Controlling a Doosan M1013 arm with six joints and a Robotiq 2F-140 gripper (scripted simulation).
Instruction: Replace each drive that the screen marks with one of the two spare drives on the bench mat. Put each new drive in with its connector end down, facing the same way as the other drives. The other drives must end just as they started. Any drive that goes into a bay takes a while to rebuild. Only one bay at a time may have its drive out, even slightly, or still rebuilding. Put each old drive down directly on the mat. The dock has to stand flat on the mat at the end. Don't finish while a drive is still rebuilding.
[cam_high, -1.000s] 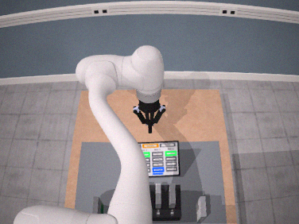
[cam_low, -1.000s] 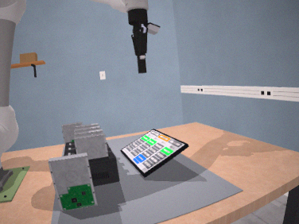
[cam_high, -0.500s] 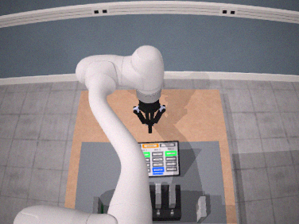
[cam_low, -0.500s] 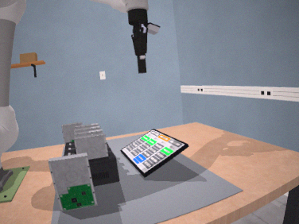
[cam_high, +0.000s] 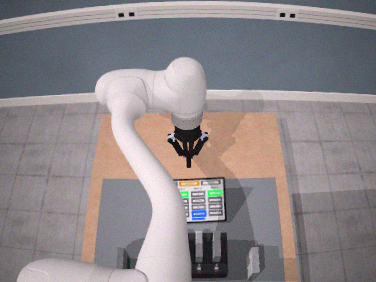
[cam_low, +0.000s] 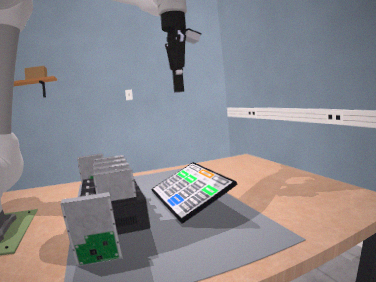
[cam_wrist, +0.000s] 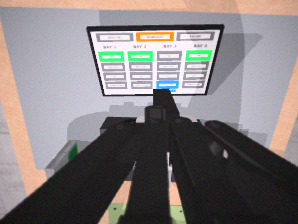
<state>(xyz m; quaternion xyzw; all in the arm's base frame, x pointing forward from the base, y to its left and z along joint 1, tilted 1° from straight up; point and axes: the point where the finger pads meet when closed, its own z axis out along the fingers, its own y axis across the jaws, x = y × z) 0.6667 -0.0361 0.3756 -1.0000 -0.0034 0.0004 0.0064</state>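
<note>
Looks like lab or electronics test bench. Landmark: dark drive dock (cam_high: 223, 256) (cam_low: 138, 212). Beyond dock, tilted status screen (cam_high: 224, 200) (cam_low: 227, 189) (cam_wrist: 215, 60), bay columns labelled. Beneath dock, grey mat (cam_high: 125, 210) (cam_low: 230, 255) (cam_wrist: 40, 65) on wooden surface (cam_high: 151, 148) (cam_low: 340, 210) (cam_wrist: 240, 10). Beside dock, upright drive, green circuit board (cam_low: 97, 248) exposed. Behind dock, blue wall (cam_low: 100, 120), outlet trunking (cam_low: 300, 116). Around surface, grey tiled floor (cam_high: 335, 150).
</note>
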